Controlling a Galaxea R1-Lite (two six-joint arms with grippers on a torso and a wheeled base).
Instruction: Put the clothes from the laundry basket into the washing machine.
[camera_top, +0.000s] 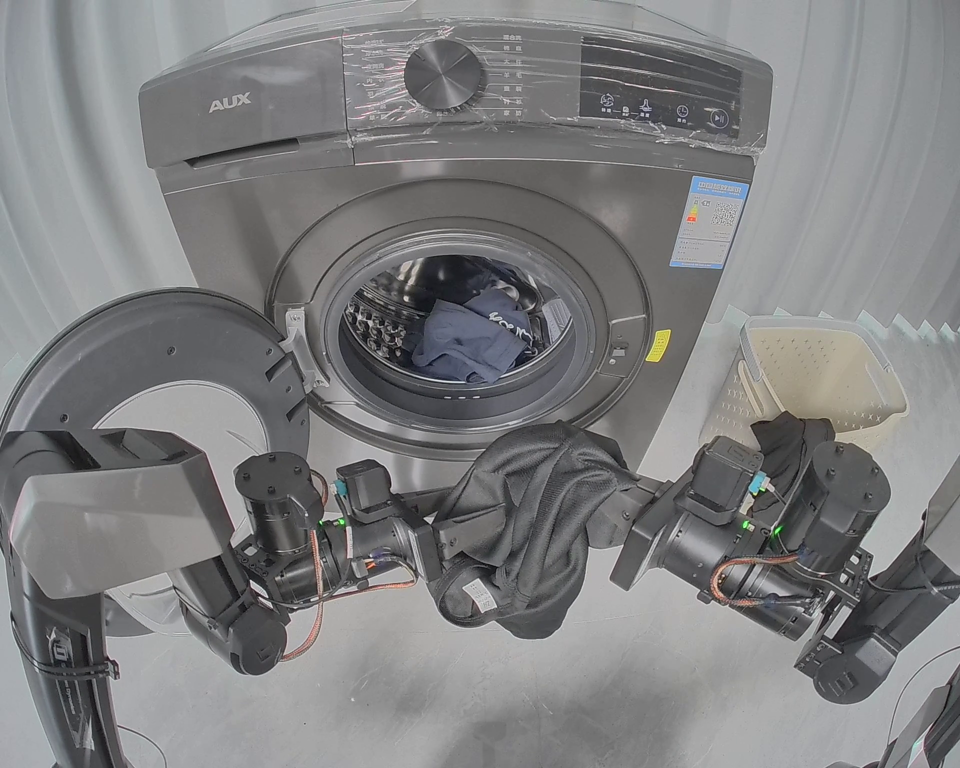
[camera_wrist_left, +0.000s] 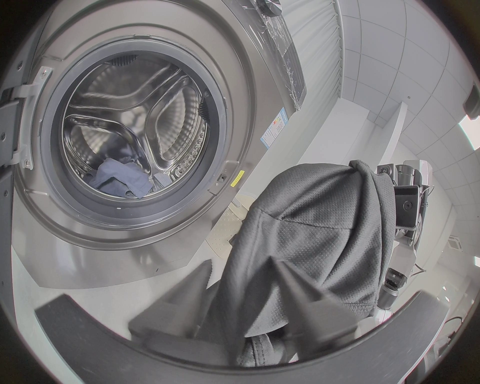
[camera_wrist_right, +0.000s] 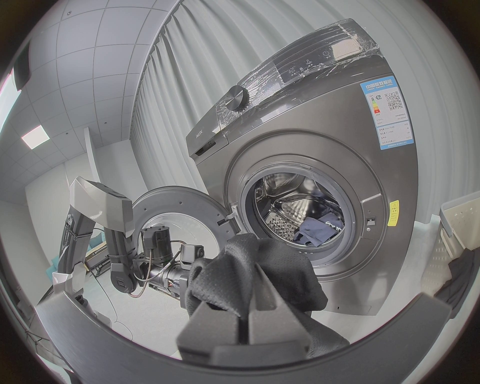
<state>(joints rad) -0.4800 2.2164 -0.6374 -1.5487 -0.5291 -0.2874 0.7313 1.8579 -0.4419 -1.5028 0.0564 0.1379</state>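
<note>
Head view: black garment (camera_top: 530, 500) clamped in right hand (camera_top: 622, 512), left hand (camera_top: 455, 535) indeterminate, before labelled washing machine (camera_top: 250, 230).

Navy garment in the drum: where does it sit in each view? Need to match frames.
Head: navy garment lies low in the drum, mid-picture.
Left wrist: navy garment on the drum floor, on the side of the opening away from the sticker.
Right wrist: navy garment on the drum floor, toward the sticker's side.
Shared landmark: yellow sticker beside the opening.

Bright even light, fisheye edges, perhaps blurred
</note>
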